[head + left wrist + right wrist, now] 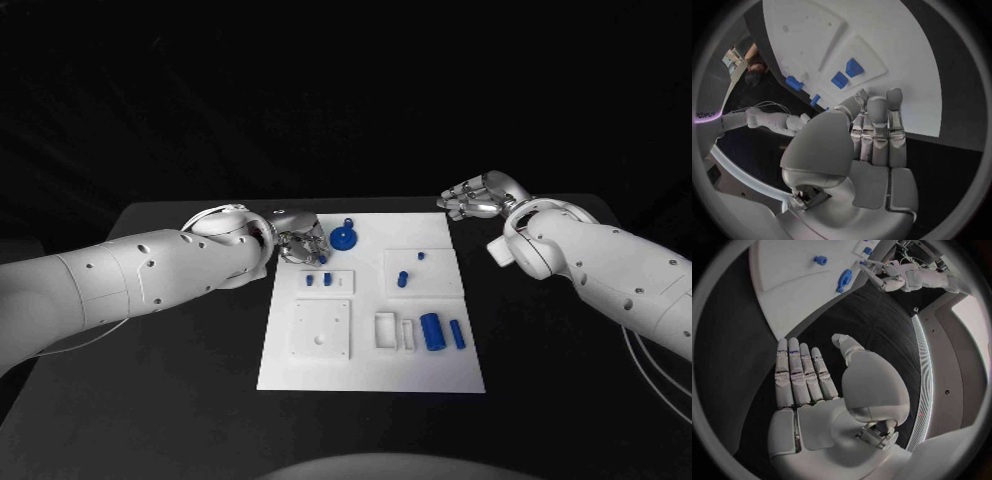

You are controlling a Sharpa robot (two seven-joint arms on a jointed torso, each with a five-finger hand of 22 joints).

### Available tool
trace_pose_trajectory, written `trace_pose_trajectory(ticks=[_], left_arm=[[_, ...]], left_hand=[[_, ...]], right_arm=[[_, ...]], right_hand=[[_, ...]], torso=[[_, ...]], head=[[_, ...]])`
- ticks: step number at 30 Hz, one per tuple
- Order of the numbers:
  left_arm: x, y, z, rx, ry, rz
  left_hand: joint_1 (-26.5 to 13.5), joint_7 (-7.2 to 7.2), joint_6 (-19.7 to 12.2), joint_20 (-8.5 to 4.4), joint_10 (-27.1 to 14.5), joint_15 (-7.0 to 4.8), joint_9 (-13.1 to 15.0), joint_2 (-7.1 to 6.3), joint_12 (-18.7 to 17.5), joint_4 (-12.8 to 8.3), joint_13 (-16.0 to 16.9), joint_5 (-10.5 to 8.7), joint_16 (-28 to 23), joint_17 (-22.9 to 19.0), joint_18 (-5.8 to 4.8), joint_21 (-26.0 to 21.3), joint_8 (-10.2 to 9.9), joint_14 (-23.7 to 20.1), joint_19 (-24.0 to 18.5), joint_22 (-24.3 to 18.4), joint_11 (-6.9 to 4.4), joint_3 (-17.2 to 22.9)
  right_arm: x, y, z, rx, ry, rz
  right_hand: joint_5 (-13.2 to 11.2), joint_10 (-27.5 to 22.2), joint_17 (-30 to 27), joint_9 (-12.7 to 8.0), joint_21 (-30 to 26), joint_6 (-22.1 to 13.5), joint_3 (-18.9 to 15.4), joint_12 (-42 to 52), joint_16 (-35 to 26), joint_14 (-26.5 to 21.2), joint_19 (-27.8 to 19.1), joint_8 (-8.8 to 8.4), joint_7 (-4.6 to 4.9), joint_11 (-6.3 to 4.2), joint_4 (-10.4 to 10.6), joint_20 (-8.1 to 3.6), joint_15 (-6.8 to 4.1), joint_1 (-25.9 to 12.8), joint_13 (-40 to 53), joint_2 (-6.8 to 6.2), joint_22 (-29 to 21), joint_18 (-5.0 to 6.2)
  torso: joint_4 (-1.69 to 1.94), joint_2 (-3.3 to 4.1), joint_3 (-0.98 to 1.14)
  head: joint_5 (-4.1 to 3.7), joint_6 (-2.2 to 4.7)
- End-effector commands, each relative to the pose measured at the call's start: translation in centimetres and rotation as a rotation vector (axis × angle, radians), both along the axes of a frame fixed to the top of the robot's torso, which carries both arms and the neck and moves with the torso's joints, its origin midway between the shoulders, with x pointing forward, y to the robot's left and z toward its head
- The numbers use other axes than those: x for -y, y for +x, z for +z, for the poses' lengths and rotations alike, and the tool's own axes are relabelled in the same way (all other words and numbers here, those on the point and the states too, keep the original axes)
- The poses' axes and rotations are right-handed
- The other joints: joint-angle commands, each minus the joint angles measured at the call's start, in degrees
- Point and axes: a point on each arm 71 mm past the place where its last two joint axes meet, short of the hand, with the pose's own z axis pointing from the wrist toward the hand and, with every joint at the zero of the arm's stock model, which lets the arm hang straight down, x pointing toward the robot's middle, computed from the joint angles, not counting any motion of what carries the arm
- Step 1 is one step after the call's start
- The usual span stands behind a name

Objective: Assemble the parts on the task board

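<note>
Head view: from above and behind, facing down at the black table (173,380), whole task board (372,370) in sight. Left wrist view: close behind the left hand (873,135), facing the board's edge. Right wrist view: behind the right hand (807,380), facing across the table. Shared by all: the board.

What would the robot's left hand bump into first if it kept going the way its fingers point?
Probably the task board: the left hand points its curled fingers across the white plate's edge, toward two small blue parts standing in a raised block. Height above the plate is hard to judge.
</note>
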Motion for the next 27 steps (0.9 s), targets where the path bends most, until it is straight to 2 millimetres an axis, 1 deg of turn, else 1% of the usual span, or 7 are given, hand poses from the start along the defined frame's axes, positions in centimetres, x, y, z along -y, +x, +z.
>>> trace_pose_trajectory(ticks=[1,8,12,13,19,24,27], left_arm=[[0.07,-0.36,-0.96,-0.052,0.050,-0.012],[0.18,-0.45,-1.18,-0.067,0.063,-0.022],[0.14,-0.41,-1.09,-0.052,0.052,-0.019],[0.12,-0.40,-1.07,-0.049,0.049,-0.017],[-0.04,-0.32,-0.95,-0.033,0.040,-0.007],[-0.26,-0.23,-0.93,-0.029,0.040,0.003],[-0.52,-0.11,-0.90,-0.023,0.037,0.013]], left_hand=[[0.2,0.17,0.4,-0.09,-0.3,-0.15,0.1,-0.29,0.0,0.1,0.0,-0.21,-0.1,-0.1,1.15,0.0,0.1,-0.6,-0.4,1.1,-0.03,-0.3],[0.2,0.14,0.7,-0.02,-0.5,-0.06,0.1,-0.20,-0.1,0.0,0.0,-0.38,0.1,0.0,1.12,0.0,0.1,-0.8,-0.7,1.1,0.03,-0.5],[0.2,0.62,-2.1,0.16,-1.3,0.18,-0.2,-0.55,-0.1,0.0,0.0,-0.42,0.3,0.0,1.20,0.0,0.0,-1.1,-0.8,1.1,0.39,-0.5],[0.2,0.36,-3.7,0.19,-1.4,0.16,-0.2,-0.75,-0.1,-0.1,0.0,-0.41,0.3,0.0,1.26,0.0,0.0,-1.1,-0.7,1.1,0.30,-0.3],[0.2,0.32,-5.2,0.26,-1.6,0.20,-0.2,-1.50,-0.1,0.1,0.0,-0.41,0.5,-0.1,1.40,0.2,0.0,-1.2,-0.7,1.1,0.37,0.6],[0.2,0.13,-6.2,0.36,-2.1,0.33,-0.2,-2.35,-0.1,0.2,0.0,-0.42,0.5,-0.3,1.43,0.2,0.0,-1.4,-1.0,1.1,0.54,1.2],[0.1,-0.24,-8.6,0.49,-2.7,0.47,-0.2,-2.97,-0.1,0.2,0.0,-0.41,0.5,-0.4,1.48,0.1,0.0,-1.7,-1.2,1.1,0.73,1.6]], right_arm=[[-0.17,-0.02,-0.03,-0.002,0.000,0.018],[-0.18,-0.01,-0.05,-0.002,0.000,0.018],[-0.14,-0.01,-0.06,-0.002,0.000,0.017],[-0.14,-0.01,-0.06,-0.002,0.000,0.017],[-0.11,-0.01,-0.07,-0.003,-0.001,0.017],[-0.07,-0.01,-0.08,-0.004,-0.001,0.017],[-0.08,-0.01,-0.09,-0.004,-0.001,0.017]], right_hand=[[0.2,-0.1,-0.1,-0.1,0.0,0.1,-0.2,-0.3,-0.1,-0.3,-0.2,-0.15,0.43,0.02,-0.2,-0.04,-0.05,-0.4,-0.1,0.33,-0.1,-0.36],[0.2,-0.1,-0.1,-0.1,0.0,0.1,-0.2,-0.3,-0.1,-0.3,-0.2,-0.15,0.43,0.02,-0.2,-0.04,-0.05,-0.4,-0.1,0.33,-0.1,-0.36],[0.2,-0.2,-0.1,-0.1,0.0,0.1,-0.3,-0.3,-0.1,-0.3,-0.2,-0.15,0.44,0.04,-0.2,-0.03,-0.03,-0.5,-0.1,0.34,-0.1,-0.36],[0.2,-0.2,-0.1,-0.1,0.0,0.1,-0.3,-0.3,-0.1,-0.3,-0.2,-0.15,0.44,0.04,-0.2,-0.03,-0.03,-0.5,-0.1,0.34,-0.1,-0.36],[0.2,-0.2,-0.1,-0.1,0.0,0.1,-0.3,-0.3,-0.1,-0.3,-0.2,-0.15,0.44,0.04,-0.2,-0.03,-0.03,-0.5,-0.1,0.34,-0.1,-0.36],[0.2,-0.2,-0.1,-0.1,0.0,0.1,-0.3,-0.3,-0.1,-0.3,-0.2,-0.15,0.44,0.04,-0.2,-0.03,-0.03,-0.5,-0.1,0.34,-0.1,-0.36],[0.3,-0.2,-0.1,-0.1,0.0,0.0,-0.3,-0.3,-0.2,-0.3,-0.2,-0.15,0.43,0.04,-0.3,-0.03,-0.03,-0.5,-0.1,0.36,-0.1,-0.36]], torso=[[0.02,0.01,0.00],[0.04,0.00,-0.04],[0.00,-0.01,-0.05],[0.00,-0.01,-0.04],[0.02,-0.01,-0.03],[0.04,0.00,-0.05],[0.04,-0.01,-0.03]], head=[[-0.06,-0.13],[-0.28,-0.02],[-0.35,0.06],[-0.35,0.05],[-0.57,0.11],[-0.51,0.11],[-0.41,0.19]])
